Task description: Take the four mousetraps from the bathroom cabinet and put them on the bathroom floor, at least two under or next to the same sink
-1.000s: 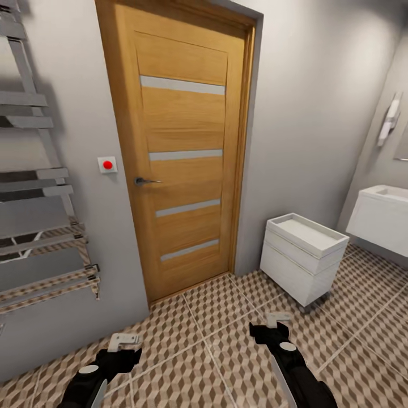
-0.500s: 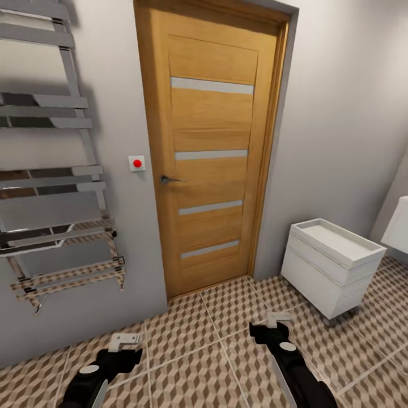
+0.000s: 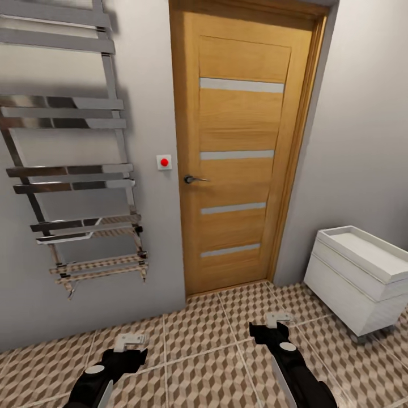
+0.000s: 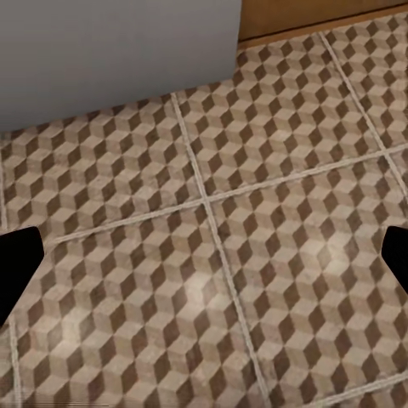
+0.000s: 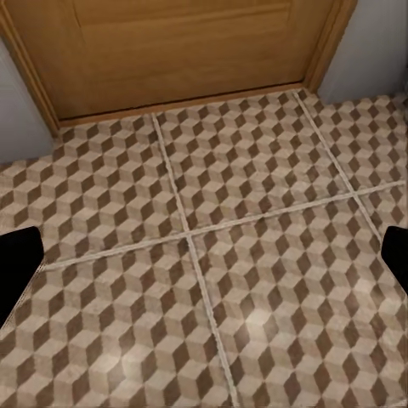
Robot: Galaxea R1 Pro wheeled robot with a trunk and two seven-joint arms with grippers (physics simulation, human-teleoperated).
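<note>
Since a second ago the head camera has swung left: the wooden door (image 3: 243, 147) now stands near the middle of the view instead of left of it, more of the chrome towel rail (image 3: 73, 153) shows to the door's left, and the sink has passed off the right edge. The small white drawer unit (image 3: 362, 277) to the door's right has shifted toward that edge. The grey wall (image 3: 357, 141) flanks the door on both sides, with a red button (image 3: 164, 162) just left of the door handle. The bathroom floor (image 3: 204, 340) of cube-pattern tiles runs up to the door's threshold. Below the door, the left gripper (image 3: 130, 340) and right gripper (image 3: 276, 319) hang over the tiles, both spread wide and empty.
</note>
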